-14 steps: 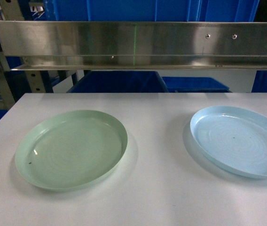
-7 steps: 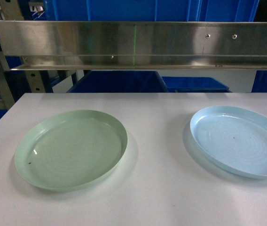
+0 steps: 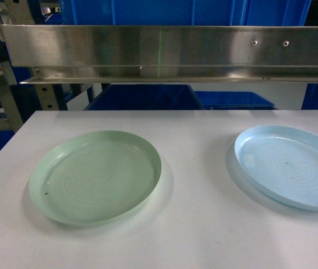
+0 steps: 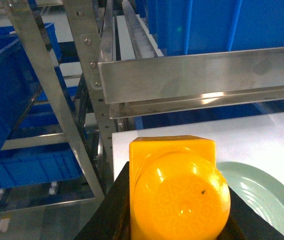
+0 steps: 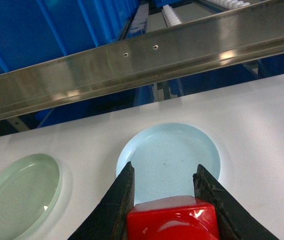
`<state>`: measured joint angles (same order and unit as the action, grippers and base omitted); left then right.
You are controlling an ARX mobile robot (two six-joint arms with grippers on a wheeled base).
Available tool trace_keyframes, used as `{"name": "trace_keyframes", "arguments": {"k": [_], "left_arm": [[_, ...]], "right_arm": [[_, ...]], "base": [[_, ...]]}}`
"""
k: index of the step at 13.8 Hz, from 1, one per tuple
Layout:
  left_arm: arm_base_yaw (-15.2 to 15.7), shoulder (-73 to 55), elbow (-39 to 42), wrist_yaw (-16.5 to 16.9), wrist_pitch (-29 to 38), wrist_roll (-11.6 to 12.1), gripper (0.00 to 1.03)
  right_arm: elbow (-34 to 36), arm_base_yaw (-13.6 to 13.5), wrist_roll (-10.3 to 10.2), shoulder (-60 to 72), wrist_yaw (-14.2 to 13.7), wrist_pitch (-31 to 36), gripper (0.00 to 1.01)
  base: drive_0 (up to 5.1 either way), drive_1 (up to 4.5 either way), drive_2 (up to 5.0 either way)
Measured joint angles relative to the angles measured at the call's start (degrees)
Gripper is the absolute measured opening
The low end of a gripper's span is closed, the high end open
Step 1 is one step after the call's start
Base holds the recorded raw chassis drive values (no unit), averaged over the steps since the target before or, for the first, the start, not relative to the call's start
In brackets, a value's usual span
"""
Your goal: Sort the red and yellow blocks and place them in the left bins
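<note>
The orange-yellow brick (image 4: pixel 178 192) is clamped in the left tool (image 4: pixel 179 210), seen stud-first by the left wrist camera, so its long axis is judged to run along the tool's reach, toward the steel rack (image 4: pixel 192 80). The red cube (image 5: pixel 173 220) is gripped between the black fingers (image 5: pixel 113 200) of the right tool (image 5: pixel 169 212); only its upper face is shown, and its stud cannot be made out. Neither tool appears in the head view, where only the pale green plate (image 3: pixel 95 176) and pale blue plate (image 3: pixel 291 166) lie well apart on the white table (image 3: pixel 198 224).

The step in hand is judged to be carrying both blocks to the blue crates (image 4: pixel 4 95) at the left, beyond the table edge. It would be done well if each grip is kept firm, the glossy plastic being likely to slip, and if the left arm is swung wide of the rack's upright (image 4: pixel 47 85). Each block should be brought over a crate's open mouth, inside the rim, before it is released, and the plates should be left undisturbed. Which crate is meant for which colour cannot be told.
</note>
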<state>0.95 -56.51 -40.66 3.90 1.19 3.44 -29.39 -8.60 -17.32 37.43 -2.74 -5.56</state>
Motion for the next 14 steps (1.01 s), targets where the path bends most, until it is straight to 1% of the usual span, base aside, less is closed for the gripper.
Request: {"name": "trace_keyframes", "arguments": {"k": [14], "left_arm": [[0.1,0.0,0.0,-0.2,-0.1,0.0,0.27]], "right_arm": [[0.0,0.0,0.0,0.0,0.2,0.0,0.29]], "base": [[-4.7,1.22,3.6]]}}
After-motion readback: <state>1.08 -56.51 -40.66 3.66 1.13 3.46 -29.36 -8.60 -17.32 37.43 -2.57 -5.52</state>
